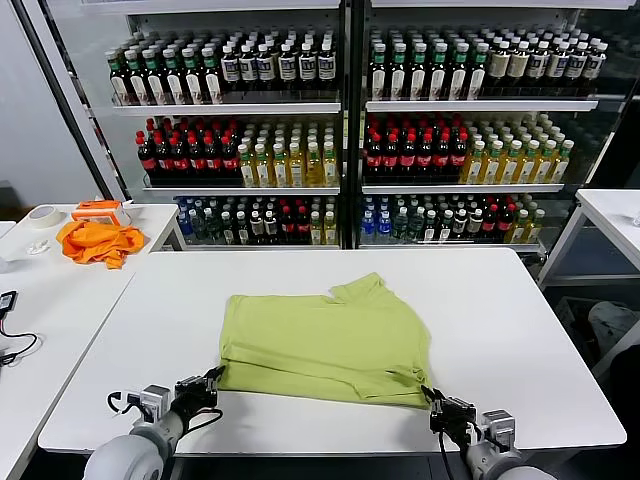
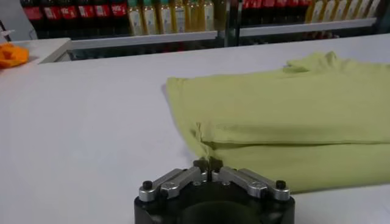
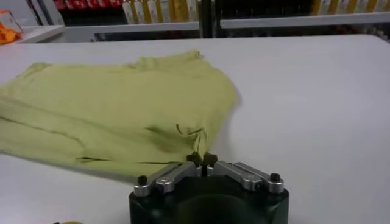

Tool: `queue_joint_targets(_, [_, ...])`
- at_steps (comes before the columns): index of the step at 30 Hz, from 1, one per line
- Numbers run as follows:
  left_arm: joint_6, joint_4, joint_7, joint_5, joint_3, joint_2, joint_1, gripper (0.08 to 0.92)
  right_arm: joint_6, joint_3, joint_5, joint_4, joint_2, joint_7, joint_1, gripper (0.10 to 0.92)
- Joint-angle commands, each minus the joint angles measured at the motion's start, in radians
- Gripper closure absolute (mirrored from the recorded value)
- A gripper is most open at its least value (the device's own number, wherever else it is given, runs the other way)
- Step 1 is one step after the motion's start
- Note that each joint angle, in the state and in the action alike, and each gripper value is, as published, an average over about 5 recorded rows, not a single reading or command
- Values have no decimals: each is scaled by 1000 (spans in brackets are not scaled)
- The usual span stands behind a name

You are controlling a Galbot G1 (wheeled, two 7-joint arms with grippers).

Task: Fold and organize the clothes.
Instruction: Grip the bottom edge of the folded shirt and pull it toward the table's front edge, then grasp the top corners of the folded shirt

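The lime T-shirt (image 1: 322,345) lies partly folded in the middle of the white surface (image 1: 500,320). The left gripper (image 1: 214,378) is pinched tight on the shirt's near left corner, and the right gripper (image 1: 437,402) is clamped on the near right corner, both low at the surface's front edge.
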Motion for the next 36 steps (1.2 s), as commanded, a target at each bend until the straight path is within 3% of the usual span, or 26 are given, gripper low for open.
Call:
queue_joint_targets(1, [-1,-82,0,2,-37,26,97,914,-2,25,-21,77,-10,0,-96,906])
queue_joint_targets(11, [-1,-118,-16,11,-51,31,133,914,10,35,-102,109,-3,5,-200,904])
queue_joint_targets(14, [0,-126,-20,18,-51,32,138,888,7,35,-117,116,2,10,-207,858])
queue_joint_targets(27, [0,-223,-20,28,-86,36,153,539,-19,124,-99,246,-18,2,-223,486])
queue_joint_targets(31, [-12,-204,-14,-12,-88,49,76,426,-26,150,-69,279,-35,0,-148,374])
queue_joint_targets(36, [-30,-82,-14,-45,-19,59,-108,279,-48,88,-19,139,-47,26,93,246])
